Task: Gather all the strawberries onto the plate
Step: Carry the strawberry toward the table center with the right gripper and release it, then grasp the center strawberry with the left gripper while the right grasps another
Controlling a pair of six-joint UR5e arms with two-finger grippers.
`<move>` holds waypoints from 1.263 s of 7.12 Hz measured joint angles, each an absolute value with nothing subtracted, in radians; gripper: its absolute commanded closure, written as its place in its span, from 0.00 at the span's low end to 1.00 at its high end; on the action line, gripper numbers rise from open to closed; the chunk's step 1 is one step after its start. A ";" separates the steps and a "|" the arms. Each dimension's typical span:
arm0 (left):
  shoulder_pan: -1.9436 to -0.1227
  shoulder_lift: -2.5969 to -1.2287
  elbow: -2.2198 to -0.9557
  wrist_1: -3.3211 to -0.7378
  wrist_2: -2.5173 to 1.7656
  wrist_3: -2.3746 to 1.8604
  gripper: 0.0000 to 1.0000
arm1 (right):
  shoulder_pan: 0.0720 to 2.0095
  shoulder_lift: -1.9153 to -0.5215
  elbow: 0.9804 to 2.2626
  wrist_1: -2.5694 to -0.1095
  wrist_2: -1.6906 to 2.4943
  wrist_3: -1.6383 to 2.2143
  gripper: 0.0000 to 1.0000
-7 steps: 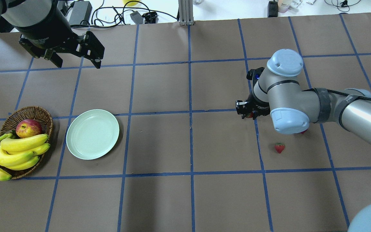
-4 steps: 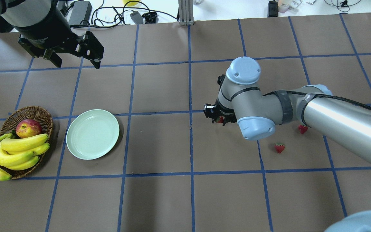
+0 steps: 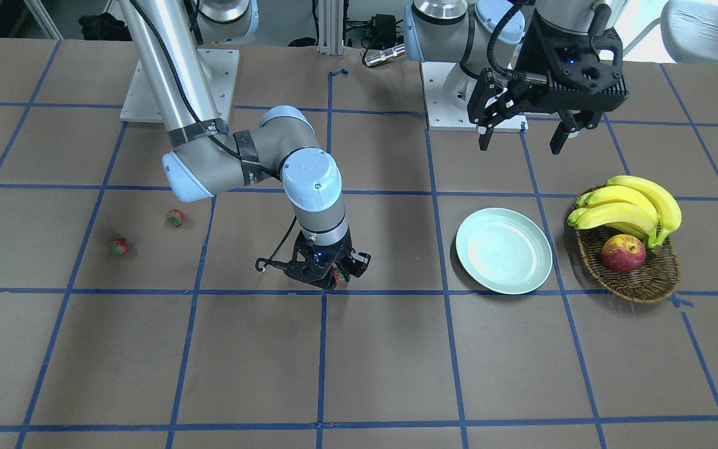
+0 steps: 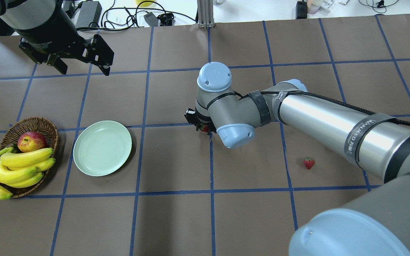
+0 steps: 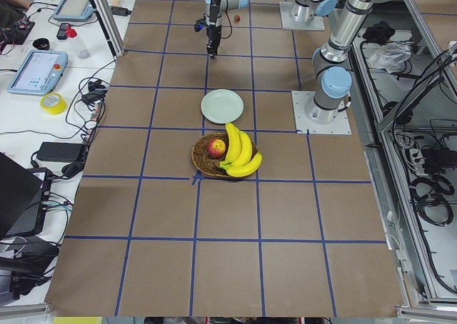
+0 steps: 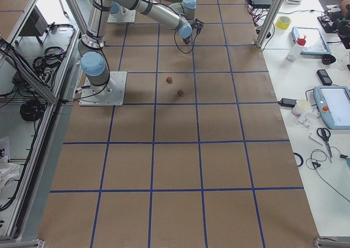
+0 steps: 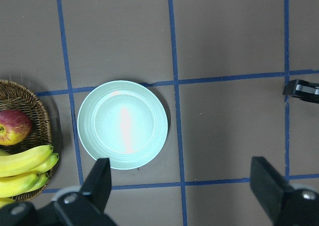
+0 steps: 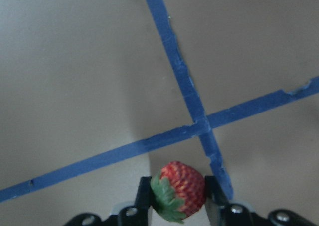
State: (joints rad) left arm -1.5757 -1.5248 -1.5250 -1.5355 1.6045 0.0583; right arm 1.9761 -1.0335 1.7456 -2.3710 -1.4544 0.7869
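Brown tabletop (image 4: 176,220); right end effector (image 3: 336,276) clamps one strawberry (image 8: 180,188), likely mid-carry. Next: lower it to the table, well apart from the plate, then release.

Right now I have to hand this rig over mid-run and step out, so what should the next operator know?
Right gripper: shut on one strawberry, above the middle of the table, short of the plate.
Left gripper: open, empty, raised high over the plate's end of the table.
Plate empty. Two other strawberries lie on the table on the robot's right side.
Done: one berry picked up. Left: set it on the table, short of the plate, then fetch the other two.
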 measured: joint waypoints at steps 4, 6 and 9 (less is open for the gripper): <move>-1.576 -1.523 -1.535 -1.534 1.597 0.056 0.00 | 1.978 -1.048 1.738 -2.309 -1.461 0.744 0.00; -1.575 -1.527 -1.544 -1.534 1.549 0.045 0.00 | 1.911 -1.125 1.742 -2.188 -1.472 0.579 0.00; -1.612 -1.582 -1.583 -1.465 1.499 -0.120 0.00 | 1.684 -1.268 1.836 -2.082 -1.505 0.221 0.00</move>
